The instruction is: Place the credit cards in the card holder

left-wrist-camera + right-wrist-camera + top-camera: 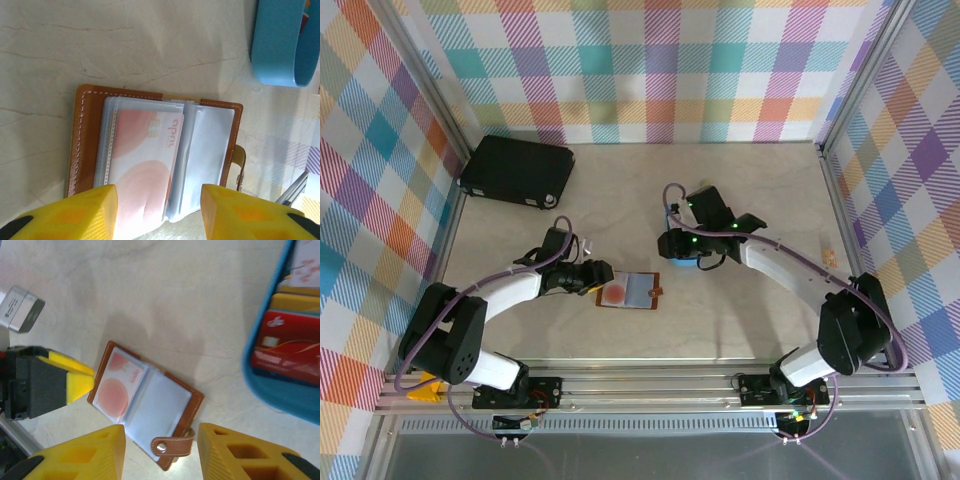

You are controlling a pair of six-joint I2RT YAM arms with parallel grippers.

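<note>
Jaws of the left gripper (160, 212): yellow, spread apart, nothing clamped between. Poised at the near edge of the small brown leather card holder (84, 140) with its pale pocketed inside. From the right wrist view, one yellow finger (75, 380) right at the holder's corner, touching or just short of it, cannot tell. Right gripper (162, 450) likewise parted and empty, hanging above the left edge of the blue oval plastic tray, behind the holder's snap tab (172, 444).

Holder lying open and flat on the pale table (740, 320), between the two arms. Already behind the clear sleeve on one side: a white plastic credit card with pale red circles (145, 160). Opposite sleeve apparently empty.

Near the holder, inside the tray and overlapping one another: a red card (290, 347), a gold-yellow card (295, 302) and a white card with red marks (307, 260).

Judged from this layout: one card in, at least three left to move. Likely next: a reach into the tray by the right gripper, with the left steadying the holder. Large black case (517, 170) far off at the back left, no part of the job.
</note>
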